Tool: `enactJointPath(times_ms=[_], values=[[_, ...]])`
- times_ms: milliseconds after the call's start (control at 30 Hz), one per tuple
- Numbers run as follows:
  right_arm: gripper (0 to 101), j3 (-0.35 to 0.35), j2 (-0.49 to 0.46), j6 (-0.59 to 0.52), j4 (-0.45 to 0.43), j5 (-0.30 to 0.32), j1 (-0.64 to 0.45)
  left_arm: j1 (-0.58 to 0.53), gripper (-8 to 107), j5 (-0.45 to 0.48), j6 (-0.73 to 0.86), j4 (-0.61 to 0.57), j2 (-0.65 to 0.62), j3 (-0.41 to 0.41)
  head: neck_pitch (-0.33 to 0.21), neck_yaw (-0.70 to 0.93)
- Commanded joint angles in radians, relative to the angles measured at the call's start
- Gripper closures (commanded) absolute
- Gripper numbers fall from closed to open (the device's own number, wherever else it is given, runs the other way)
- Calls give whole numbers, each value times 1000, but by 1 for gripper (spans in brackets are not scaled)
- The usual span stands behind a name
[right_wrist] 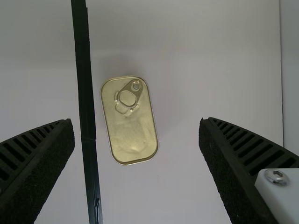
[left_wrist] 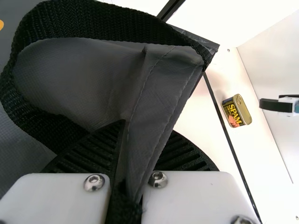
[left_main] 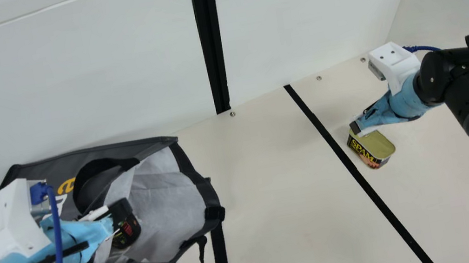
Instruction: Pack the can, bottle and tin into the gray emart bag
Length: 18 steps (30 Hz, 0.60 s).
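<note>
Right tool (left_main: 356, 127) spread above tin (left_main: 377, 145), left tool (left_main: 111, 223) pinching bag (left_main: 163, 199)

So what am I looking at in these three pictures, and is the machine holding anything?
This is a robot with two arms, packing groceries. The main picture comes from a camera on a neck between the arms; each other picture comes from one arm's wrist. On the cream table lie a gray bag, its mouth open, and a tin beyond a black stripe. Something dark with colored print shows in the bag's mouth. The left gripper pinches the bag's cloth. The right gripper is open above the tin, holding nothing.
</note>
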Motion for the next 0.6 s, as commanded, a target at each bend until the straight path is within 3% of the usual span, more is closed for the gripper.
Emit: enactJointPath(times_ms=[0,567], values=[[10,4,8,1,-4,-5,0,0,89,0,0,0,0,0,-23,-1],[10,33,86,-7,-20,-40,-1,0,89,0,0,0,0,0,-23,-1]])
